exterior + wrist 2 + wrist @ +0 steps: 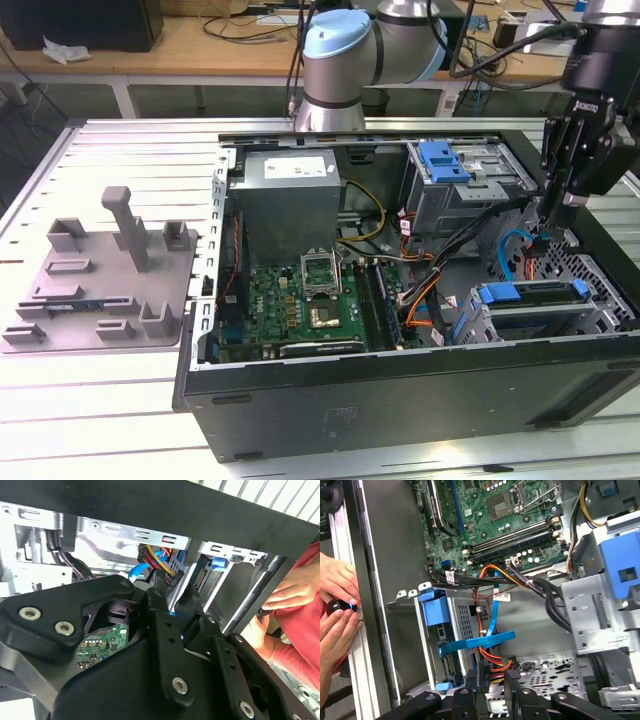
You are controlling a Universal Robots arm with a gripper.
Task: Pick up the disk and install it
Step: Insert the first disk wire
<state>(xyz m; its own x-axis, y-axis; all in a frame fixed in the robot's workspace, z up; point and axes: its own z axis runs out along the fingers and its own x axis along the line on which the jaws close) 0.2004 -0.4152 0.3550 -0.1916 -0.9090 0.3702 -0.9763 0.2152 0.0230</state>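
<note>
While my fingers (161, 615) hang slightly parted and empty over the computer case (400, 400), the disk (530, 292) sits in a grey cage (600, 322) nearby

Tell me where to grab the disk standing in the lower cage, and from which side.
Probably by the blue frame end of the disk, pinched across its thickness, coming straight down from above. The disk stands on edge in the grey cage with its top uncovered, and the cage's walls hug its broad faces, so a sideways approach looks blocked.
</note>
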